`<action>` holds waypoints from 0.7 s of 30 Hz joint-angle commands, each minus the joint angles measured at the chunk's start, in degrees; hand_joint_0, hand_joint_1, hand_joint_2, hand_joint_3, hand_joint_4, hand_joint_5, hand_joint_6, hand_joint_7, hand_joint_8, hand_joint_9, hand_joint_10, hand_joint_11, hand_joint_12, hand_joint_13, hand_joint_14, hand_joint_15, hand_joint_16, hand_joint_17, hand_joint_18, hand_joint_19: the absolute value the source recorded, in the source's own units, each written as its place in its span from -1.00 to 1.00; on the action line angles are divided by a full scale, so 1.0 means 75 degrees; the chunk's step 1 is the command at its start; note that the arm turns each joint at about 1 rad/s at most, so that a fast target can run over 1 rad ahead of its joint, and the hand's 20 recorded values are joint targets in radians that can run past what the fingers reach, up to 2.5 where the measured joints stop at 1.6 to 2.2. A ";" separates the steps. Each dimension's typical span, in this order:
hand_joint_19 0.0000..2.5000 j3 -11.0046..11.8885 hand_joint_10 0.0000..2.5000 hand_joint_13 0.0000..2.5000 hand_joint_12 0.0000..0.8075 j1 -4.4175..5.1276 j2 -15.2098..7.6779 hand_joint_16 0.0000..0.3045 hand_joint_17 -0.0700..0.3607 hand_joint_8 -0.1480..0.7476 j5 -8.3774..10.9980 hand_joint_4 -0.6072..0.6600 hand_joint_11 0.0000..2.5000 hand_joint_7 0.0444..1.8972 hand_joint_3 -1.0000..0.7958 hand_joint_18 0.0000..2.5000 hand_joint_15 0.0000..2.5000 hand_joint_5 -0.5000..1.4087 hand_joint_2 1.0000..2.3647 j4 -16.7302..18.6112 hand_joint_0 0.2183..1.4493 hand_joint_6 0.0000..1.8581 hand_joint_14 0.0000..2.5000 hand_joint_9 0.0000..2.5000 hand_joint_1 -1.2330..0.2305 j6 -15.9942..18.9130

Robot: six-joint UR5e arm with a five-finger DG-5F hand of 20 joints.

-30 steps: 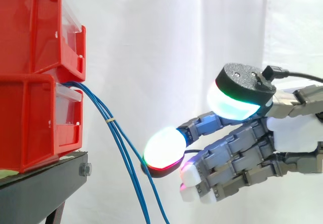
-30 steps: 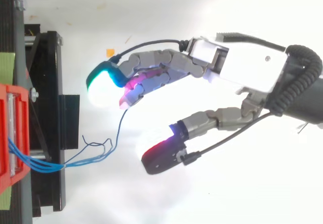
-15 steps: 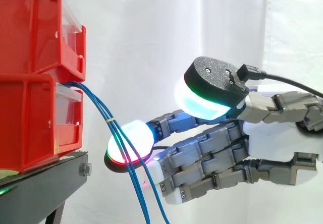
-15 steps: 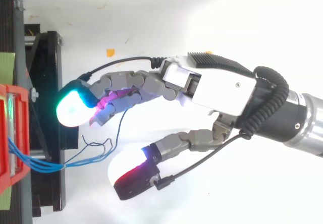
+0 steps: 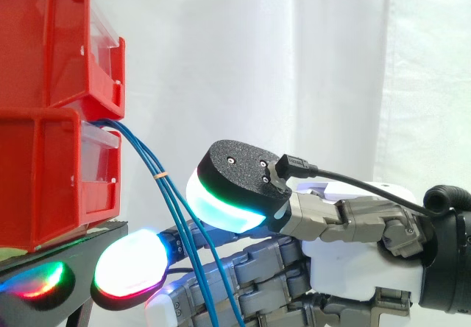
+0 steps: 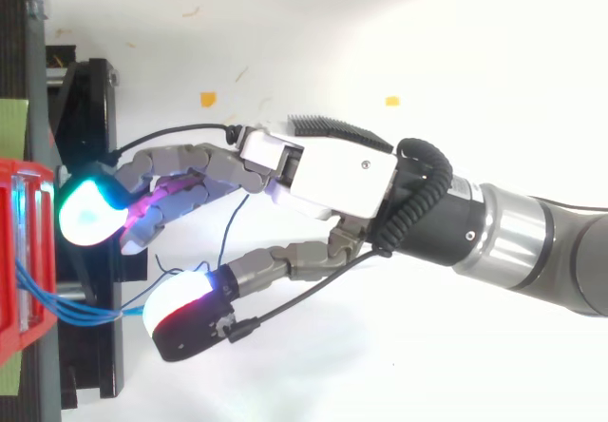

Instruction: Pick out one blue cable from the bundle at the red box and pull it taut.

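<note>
A bundle of thin blue cables (image 5: 143,154) comes out of the lower red bin (image 5: 44,180) and hangs down past the stand's edge, held together by a small yellow tie (image 5: 163,173). From above, the blue cables (image 6: 57,303) leave the red bin (image 6: 14,251) and cross the stand. My hand (image 5: 346,268) reaches in from the right, open, with its fingers stretched out. The glowing fingertip (image 5: 132,268) sits just off the stand's edge, and the thumb pad (image 5: 221,202) is higher, to the right of the cables. The cables run through the gap between thumb and fingers, unpinched. In the top view my hand (image 6: 328,170) spans the bundle.
A second red bin (image 5: 44,47) is stacked on the lower one. Both rest on a black stand (image 5: 73,268), seen from above as a dark frame (image 6: 90,156). A white curtain hangs behind.
My hand has moved left toward the bins and dropped lower. Its fingertip has gone from right of the cables to the stand's edge, so the bundle now lies between thumb and fingers.
</note>
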 commanded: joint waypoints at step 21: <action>-0.61 0.0009 -0.99 -0.42 -0.14 -0.0034 -0.0022 -0.66 -0.13 -0.06 -0.0757 0.29 -0.62 -0.21 -0.44 -0.59 -0.67 -0.63 -1.00 -0.0015 -0.56 -0.46 -0.99 -0.35 -0.17 0.0903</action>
